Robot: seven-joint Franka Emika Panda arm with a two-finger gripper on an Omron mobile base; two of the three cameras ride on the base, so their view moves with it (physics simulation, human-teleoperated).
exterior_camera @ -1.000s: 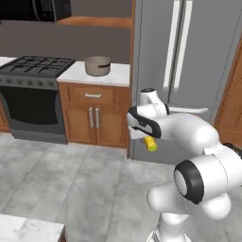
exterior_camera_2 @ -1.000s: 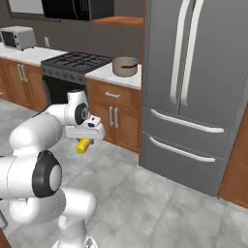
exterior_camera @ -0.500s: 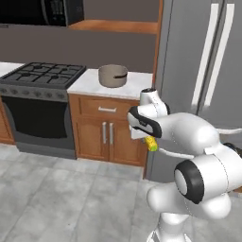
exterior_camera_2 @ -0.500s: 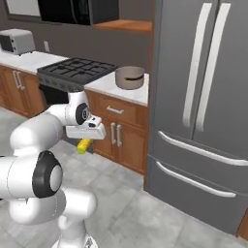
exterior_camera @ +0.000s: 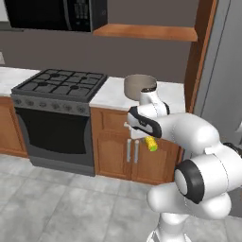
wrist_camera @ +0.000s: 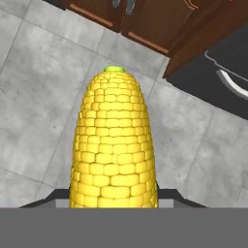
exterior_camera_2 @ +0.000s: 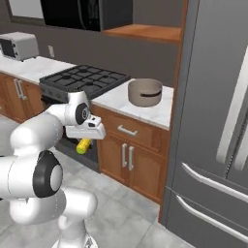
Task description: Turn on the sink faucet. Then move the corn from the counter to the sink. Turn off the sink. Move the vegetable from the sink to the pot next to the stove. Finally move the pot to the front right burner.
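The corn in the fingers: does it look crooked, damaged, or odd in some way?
Nothing stands out. The corn looks whole, with even rows of kernels and a green tip, and it points straight away from the gripper over the grey floor tiles. The pot stands upright on the counter beside the stove.

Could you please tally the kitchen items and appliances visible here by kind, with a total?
Corn, held in the gripper: 1
Pot: 1
Stove: 1
Microwave: 1
Toaster oven: 1
Fridge: 1
Total: 6
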